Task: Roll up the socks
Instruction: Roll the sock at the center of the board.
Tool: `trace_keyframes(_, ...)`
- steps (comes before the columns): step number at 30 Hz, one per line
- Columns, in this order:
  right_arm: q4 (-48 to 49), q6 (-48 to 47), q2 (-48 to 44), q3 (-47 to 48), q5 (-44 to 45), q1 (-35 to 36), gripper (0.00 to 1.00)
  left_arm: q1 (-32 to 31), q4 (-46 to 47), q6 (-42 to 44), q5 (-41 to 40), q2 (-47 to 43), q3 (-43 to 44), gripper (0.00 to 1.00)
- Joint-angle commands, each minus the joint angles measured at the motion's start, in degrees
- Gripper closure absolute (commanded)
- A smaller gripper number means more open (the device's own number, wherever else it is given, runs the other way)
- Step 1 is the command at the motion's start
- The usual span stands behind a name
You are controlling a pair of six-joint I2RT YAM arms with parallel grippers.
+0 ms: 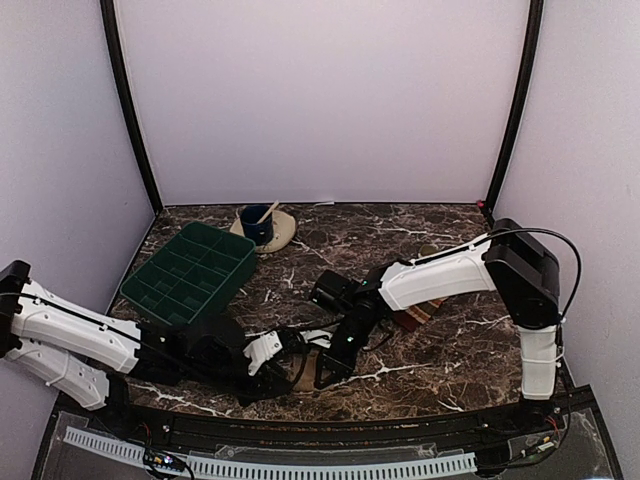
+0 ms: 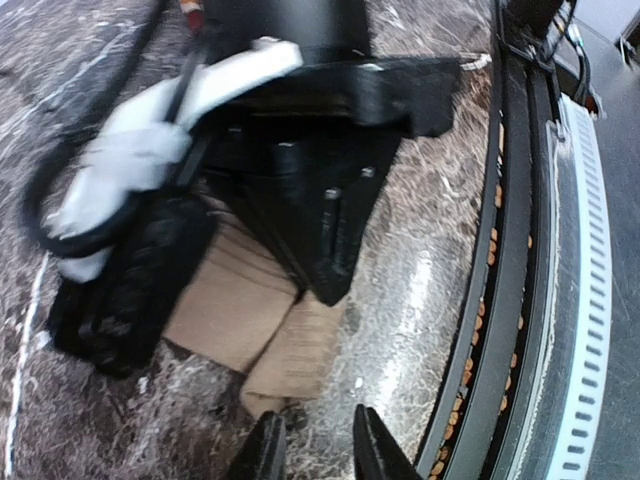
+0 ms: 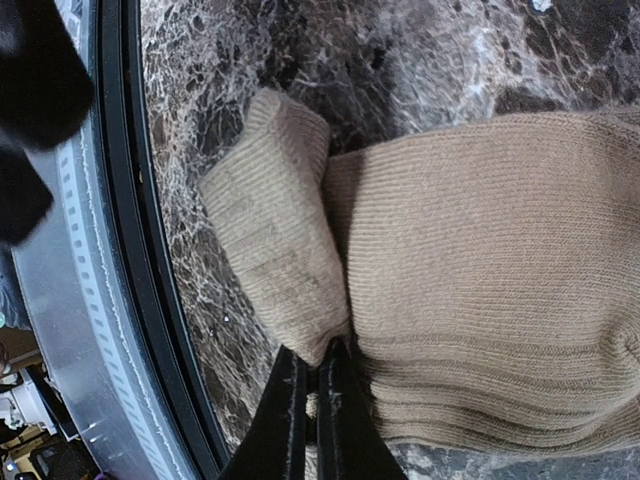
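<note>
right gripper [image 3: 312, 400] shut at the crease of the tan sock [image 3: 480, 280], six o'clock on the table [image 1: 460, 350], left gripper [image 2: 312, 450] apart and empty, so one end's folded, rolling barely begun, striped sock [image 1: 420, 316] at three o'clock not yet rolled.

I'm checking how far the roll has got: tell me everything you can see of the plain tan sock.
The plain tan sock is a soft, finely ribbed knit lying on the dark marble table near its front edge. One end is folded into a short flap creased against the main body; it isn't rolled up. The right gripper's shut fingers meet it at that crease; whether they pinch fabric is unclear.
</note>
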Motion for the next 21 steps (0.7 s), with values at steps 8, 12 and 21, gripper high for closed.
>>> trace_keyframes(8,-1.84,0.11,2.16,1.82,-0.29,-0.57,1.0,-1.72,-3.05,6.65,-1.14,7.31,6.46,0.68)
trace_keyframes(12,-1.83,0.11,2.34,2.03,-0.56,-0.57,1.0,-1.97,-4.55,7.64,-2.15,10.1,8.33,0.66)
trace_keyframes(21,-2.27,-0.29,2.61,2.3,-0.6,-0.66,1.0,-2.07,-7.18,6.78,-3.7,13.09,10.89,0.56)
